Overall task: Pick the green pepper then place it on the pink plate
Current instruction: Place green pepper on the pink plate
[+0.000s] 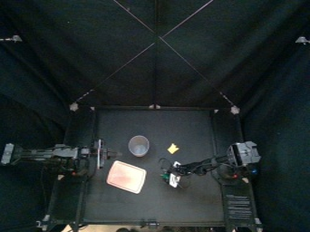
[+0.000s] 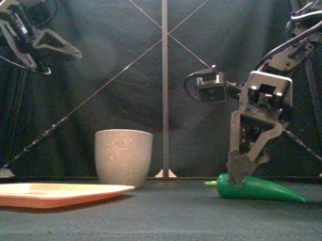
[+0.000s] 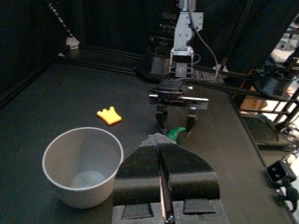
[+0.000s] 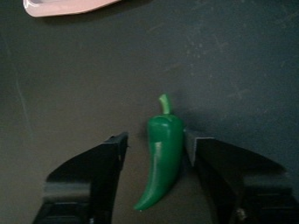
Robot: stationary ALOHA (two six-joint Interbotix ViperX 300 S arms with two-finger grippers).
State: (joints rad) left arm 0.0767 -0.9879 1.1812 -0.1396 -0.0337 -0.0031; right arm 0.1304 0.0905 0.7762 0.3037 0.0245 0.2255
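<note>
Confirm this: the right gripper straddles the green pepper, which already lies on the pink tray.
No. The glossy green toy pepper lies on the black table, apart from the flat pink tray, as the right wrist view shows. The right gripper does straddle it, one jaw on each side.

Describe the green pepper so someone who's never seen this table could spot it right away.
On the black table, look right of the pink tray. The green pepper lies flat there between the right gripper's open jaws; it is the only long, curved green thing, unlike the small yellow toy behind it.
</note>
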